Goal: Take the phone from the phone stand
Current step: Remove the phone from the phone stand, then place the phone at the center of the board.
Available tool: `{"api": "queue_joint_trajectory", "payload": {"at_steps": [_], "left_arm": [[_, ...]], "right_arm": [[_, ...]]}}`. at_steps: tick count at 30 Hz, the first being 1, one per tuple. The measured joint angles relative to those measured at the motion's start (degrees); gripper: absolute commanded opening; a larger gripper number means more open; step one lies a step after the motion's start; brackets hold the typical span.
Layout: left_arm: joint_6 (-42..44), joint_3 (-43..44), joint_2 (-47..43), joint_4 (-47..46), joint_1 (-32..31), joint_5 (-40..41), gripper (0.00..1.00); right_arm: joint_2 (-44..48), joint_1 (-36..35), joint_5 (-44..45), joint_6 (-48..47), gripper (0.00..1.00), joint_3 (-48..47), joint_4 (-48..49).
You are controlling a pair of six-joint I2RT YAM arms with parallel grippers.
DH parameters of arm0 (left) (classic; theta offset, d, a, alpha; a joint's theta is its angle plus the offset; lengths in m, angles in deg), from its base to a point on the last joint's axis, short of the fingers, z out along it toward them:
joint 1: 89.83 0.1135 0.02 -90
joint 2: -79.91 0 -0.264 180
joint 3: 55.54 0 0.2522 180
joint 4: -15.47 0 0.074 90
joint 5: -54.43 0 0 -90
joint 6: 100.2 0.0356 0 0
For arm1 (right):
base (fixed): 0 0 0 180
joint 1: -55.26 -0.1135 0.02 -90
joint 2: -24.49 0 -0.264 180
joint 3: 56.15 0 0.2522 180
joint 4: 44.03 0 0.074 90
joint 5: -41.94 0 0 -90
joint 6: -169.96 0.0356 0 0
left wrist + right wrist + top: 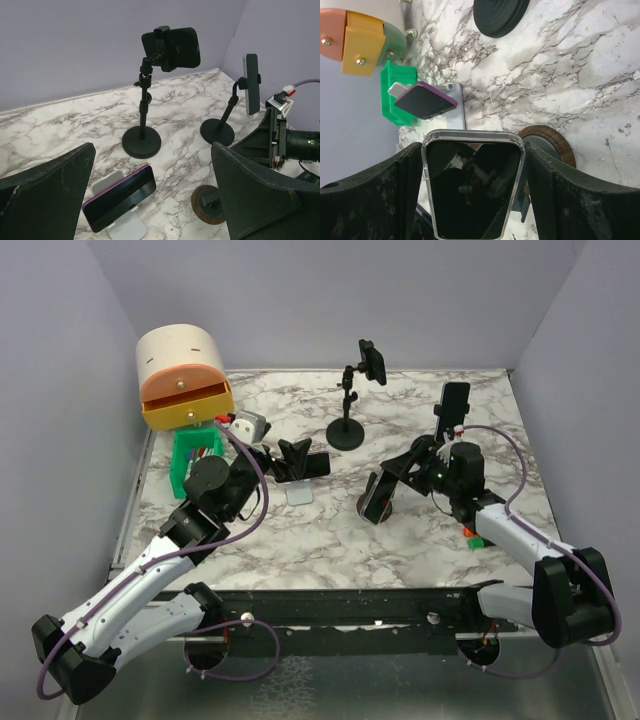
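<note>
My right gripper has its fingers pressed against the two side edges of the clear-cased phone, which sits gripped between them. Just past the fingertips, below the phone, I see the wooden-based phone stand. I cannot tell whether the phone still rests in its cradle. My left gripper is spread wide and holds nothing. A purple phone leaning on a small white stand lies low between its fingers. Farther ahead of them a tall black stand clamps another phone.
</note>
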Motion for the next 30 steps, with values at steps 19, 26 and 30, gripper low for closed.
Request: {"api": "queue_joint_trajectory", "payload": {"at_steps": [19, 26, 30], "left_arm": [[0.04, 0.0, -0.15, 0.0, -0.37, 0.0, 0.99], [0.24, 0.0, -0.15, 0.0, -0.37, -0.02, 0.99], [0.24, -0.04, -0.17, -0.11, -0.37, -0.81, 0.99]], "right_arm": [[9.64, 0.0, 1.66, 0.48, 0.46, 1.14, -4.68], [13.6, 0.0, 1.64, 1.51, 0.45, 1.16, -6.47], [14.95, 0.0, 1.55, 2.34, 0.45, 1.14, -6.97]]}}
